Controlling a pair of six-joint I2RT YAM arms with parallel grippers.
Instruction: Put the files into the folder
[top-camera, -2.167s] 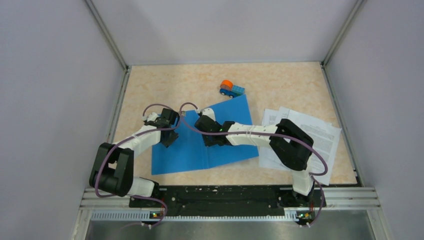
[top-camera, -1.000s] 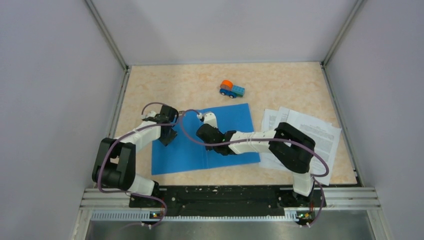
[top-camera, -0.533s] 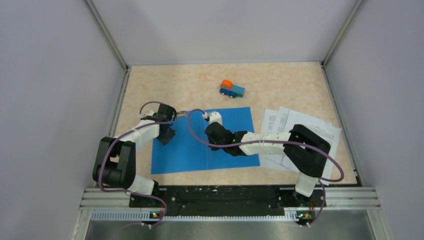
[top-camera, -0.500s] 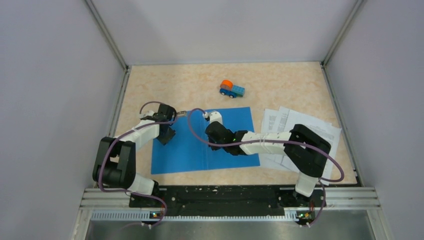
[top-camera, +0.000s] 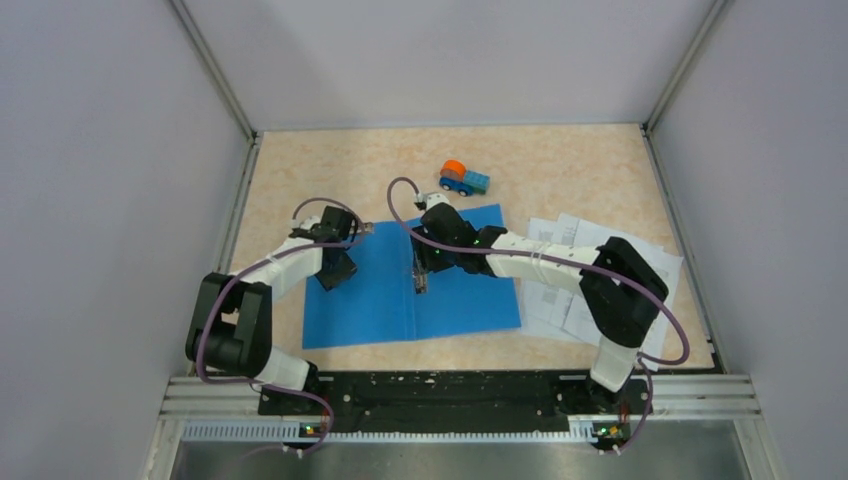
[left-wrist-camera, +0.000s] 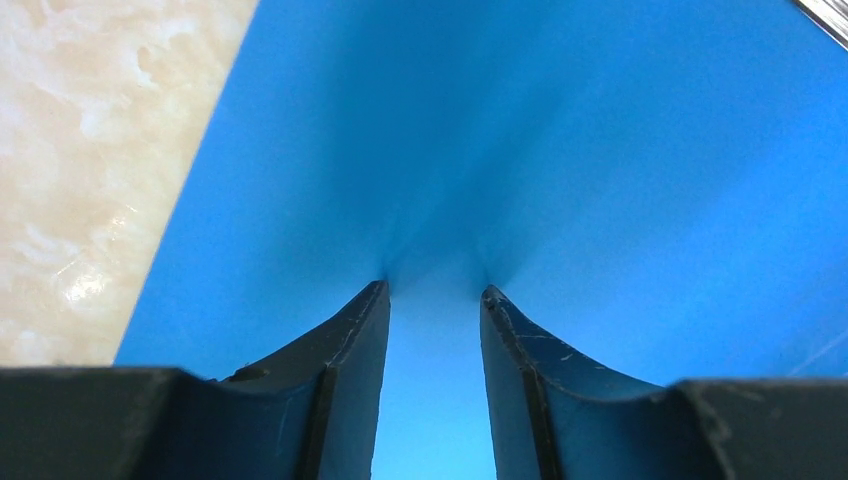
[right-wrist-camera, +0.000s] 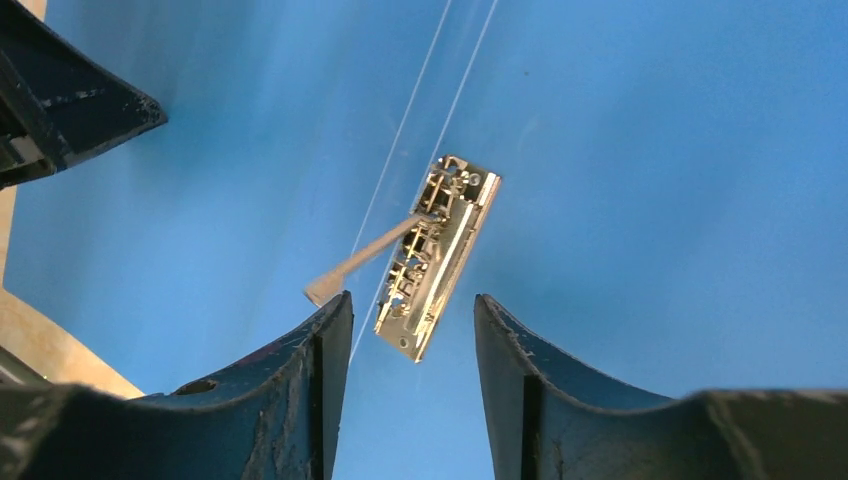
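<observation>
The blue folder (top-camera: 470, 300) lies open and flat on the table, with its metal clip (top-camera: 419, 281) showing at the spine. The files (top-camera: 640, 265), white printed sheets, lie loose to its right, partly under my right arm. My left gripper (top-camera: 338, 275) is open, fingertips down on the folder's left flap (left-wrist-camera: 600, 150); in the left wrist view the gripper (left-wrist-camera: 435, 292) holds nothing. My right gripper (top-camera: 420, 270) is open just above the clip (right-wrist-camera: 440, 255), its lever raised; in the right wrist view the gripper (right-wrist-camera: 412, 300) straddles the clip's near end without touching it.
A small blue-and-orange toy truck (top-camera: 464, 179) stands just beyond the folder's far edge. Grey walls close in the table on three sides. Bare tabletop (left-wrist-camera: 90, 150) lies left of the folder. My left gripper's finger (right-wrist-camera: 60, 100) shows in the right wrist view.
My right gripper has swung from the folder's middle toward its far edge and now points down at the spine. The metal clip has come into view. The left gripper has barely moved.
</observation>
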